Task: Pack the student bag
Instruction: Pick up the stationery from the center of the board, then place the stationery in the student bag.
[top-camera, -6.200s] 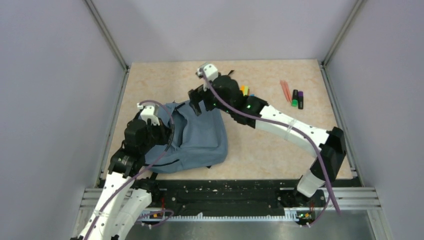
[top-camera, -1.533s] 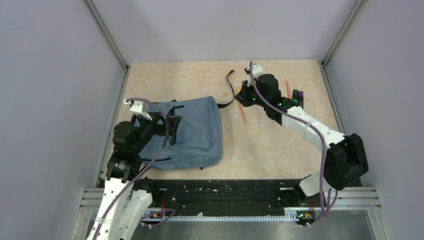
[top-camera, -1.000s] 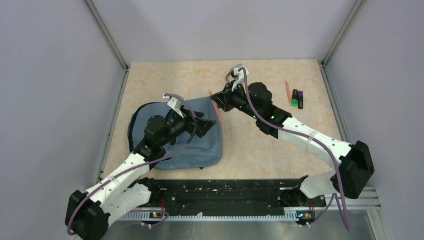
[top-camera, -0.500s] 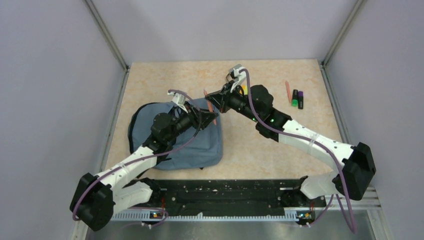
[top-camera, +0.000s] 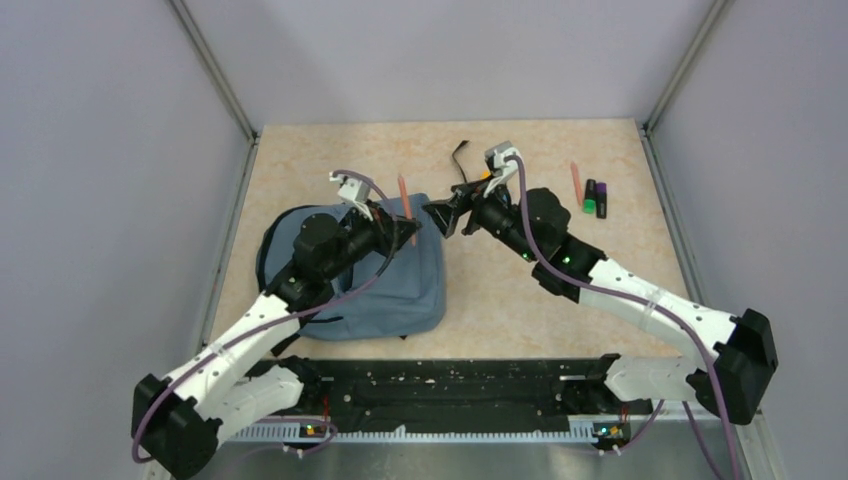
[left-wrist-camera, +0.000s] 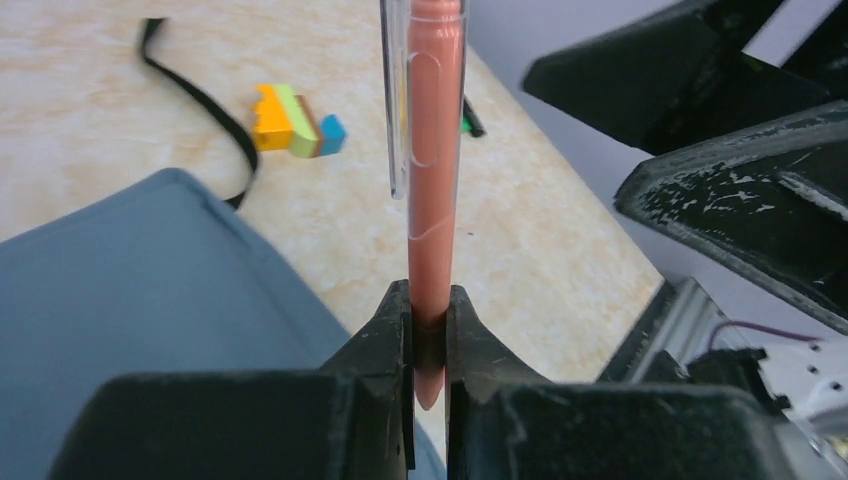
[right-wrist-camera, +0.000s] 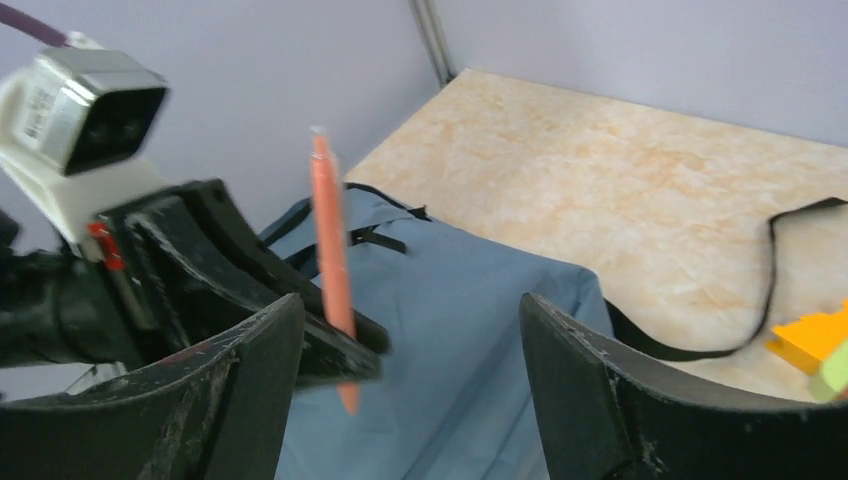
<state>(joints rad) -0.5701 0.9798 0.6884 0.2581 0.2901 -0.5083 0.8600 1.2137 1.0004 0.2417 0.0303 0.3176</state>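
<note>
Handover done: the pen (left-wrist-camera: 435, 180) has passed from right hand (top-camera: 443, 216) to left hand (left-wrist-camera: 428, 330). Left hand is pinched tight on its lower end, pen upright. Right hand has sprung wide, empty, at the pen's 3 o'clock. Student bag (top-camera: 390, 290) lies at the table's (top-camera: 520, 290) 9 o'clock, under my outstretched left arm. Bagging comes next, I reckon.

I see the student bag (top-camera: 400, 290) as soft matt cloth, the pen (left-wrist-camera: 435, 200) as smooth glossy plastic with a clear clip, and the right gripper (right-wrist-camera: 410, 310) as scuffed matt black plastic.
</note>
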